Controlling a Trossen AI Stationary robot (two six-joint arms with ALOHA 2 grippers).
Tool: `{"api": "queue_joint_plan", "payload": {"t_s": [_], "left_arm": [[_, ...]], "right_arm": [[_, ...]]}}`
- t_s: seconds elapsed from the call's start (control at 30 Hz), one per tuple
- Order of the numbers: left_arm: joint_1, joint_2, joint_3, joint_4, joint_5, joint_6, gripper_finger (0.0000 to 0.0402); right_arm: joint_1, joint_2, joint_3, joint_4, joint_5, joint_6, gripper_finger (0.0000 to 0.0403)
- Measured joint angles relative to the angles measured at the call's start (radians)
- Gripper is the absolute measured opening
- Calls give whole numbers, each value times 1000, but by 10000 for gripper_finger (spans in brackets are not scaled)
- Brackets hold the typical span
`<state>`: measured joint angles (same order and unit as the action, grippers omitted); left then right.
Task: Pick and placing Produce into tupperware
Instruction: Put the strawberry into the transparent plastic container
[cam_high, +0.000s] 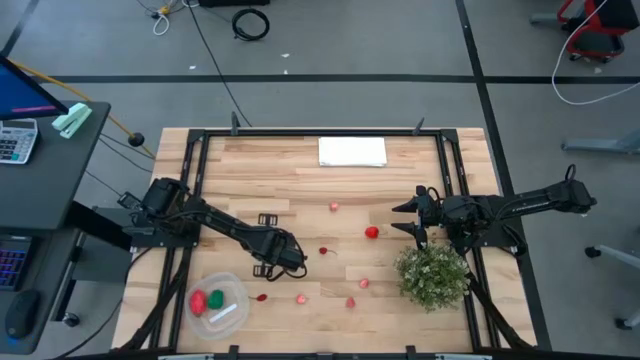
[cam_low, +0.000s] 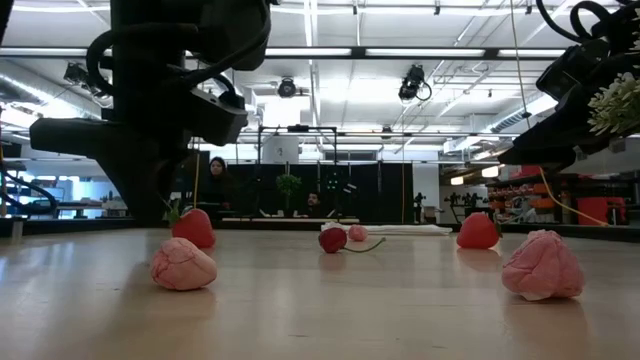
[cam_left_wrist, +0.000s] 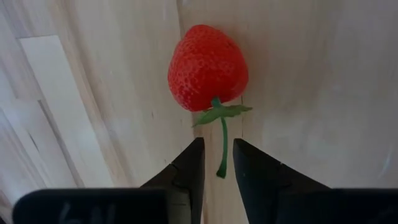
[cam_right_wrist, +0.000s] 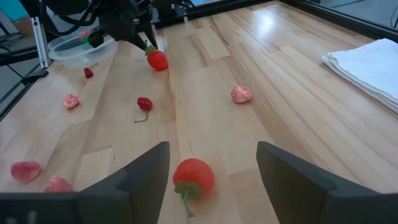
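**Progress at this moment.** The round clear container (cam_high: 238, 290) sits at the near left corner of the table and holds two pieces so far: a red one (cam_high: 199, 300) and a green one (cam_high: 216, 298). There is also something pale in there that I cannot identify.

**Left claw** (cam_left_wrist: 217, 149) – mine, and the one at work. It is low over the middle of the table, to the right of the container and well apart from it. A strawberry (cam_left_wrist: 208, 65) lies on the wood just ahead of my fingertips, and its green stem (cam_left_wrist: 222, 146) runs back into the narrow gap between them. My fingers stand slightly parted on either side of the stem. As far as my wrist view shows, they are not yet clamped on it, so the fruit is not lifted.

**Right claw** (cam_high: 410, 218) – waiting with fingers spread wide and empty, beside the bushy plant (cam_high: 433, 277). A second strawberry (cam_right_wrist: 193, 176) lies just in front of it.

**Still loose on the table:**
- both strawberries
- a small cherry (cam_high: 262, 297) near the container
- a dark red berry (cam_right_wrist: 144, 103) mid-table
- four pink pieces (cam_high: 333, 207), (cam_high: 363, 283), (cam_high: 350, 301) and (cam_high: 301, 297)

I judge the job to be at an early stage, with two pieces in and about eight to go. The folded white cloth (cam_high: 352, 151) at the far edge plays no part.
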<state>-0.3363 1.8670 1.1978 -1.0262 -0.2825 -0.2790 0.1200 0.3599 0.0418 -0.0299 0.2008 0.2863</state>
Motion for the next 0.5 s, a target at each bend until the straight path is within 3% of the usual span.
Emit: {"api": "queue_joint_plan", "payload": {"t_s": [0.23,0.5], "left_arm": [[0,1,82,-21,0,0,105],[0,1,109,-31,-1,1,92]], "right_arm": [[0,0,0,0,0,0,250],[0,0,0,0,0,0,250]]}}
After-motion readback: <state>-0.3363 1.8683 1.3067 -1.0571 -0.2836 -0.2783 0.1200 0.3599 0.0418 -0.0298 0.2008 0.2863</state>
